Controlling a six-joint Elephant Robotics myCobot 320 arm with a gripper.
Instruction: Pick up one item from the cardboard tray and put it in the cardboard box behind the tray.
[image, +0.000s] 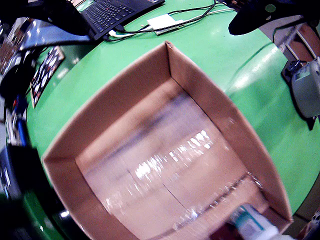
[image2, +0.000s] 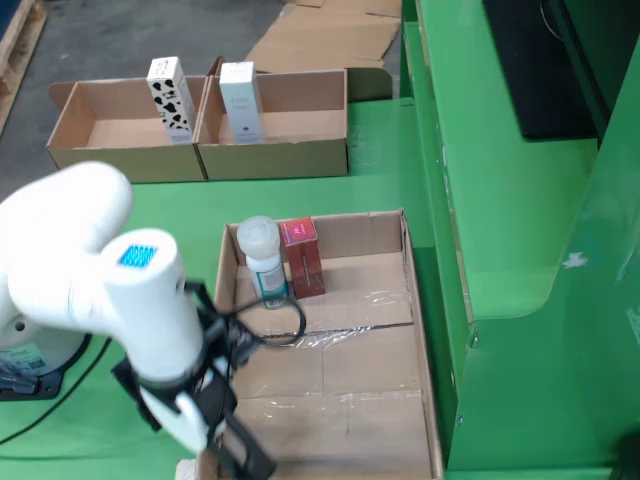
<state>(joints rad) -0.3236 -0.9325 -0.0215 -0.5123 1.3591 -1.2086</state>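
Note:
In the fixed view a cardboard tray (image2: 420, 330) lies on the green table. In its far end stand a white-capped bottle with a teal label (image2: 263, 262) and a red box (image2: 303, 257). My gripper (image2: 232, 443), black, hangs over the tray's near left corner, well short of both items. Its fingers are too dark and small to tell whether they are open. The wrist view looks down into the tray (image: 115, 95); the bottle (image: 250, 223) and a bit of the red box (image: 222, 234) show at the bottom right. Two cardboard boxes (image2: 275, 158) (image2: 95, 160) stand behind the tray.
A cow-patterned carton (image2: 170, 85) stands in the left box and a white carton (image2: 240, 100) in the right one. A raised green bench (image2: 500, 200) borders the tray's right side. A laptop (image: 115, 12), cables and a white adapter (image: 162, 22) lie beyond the tray in the wrist view.

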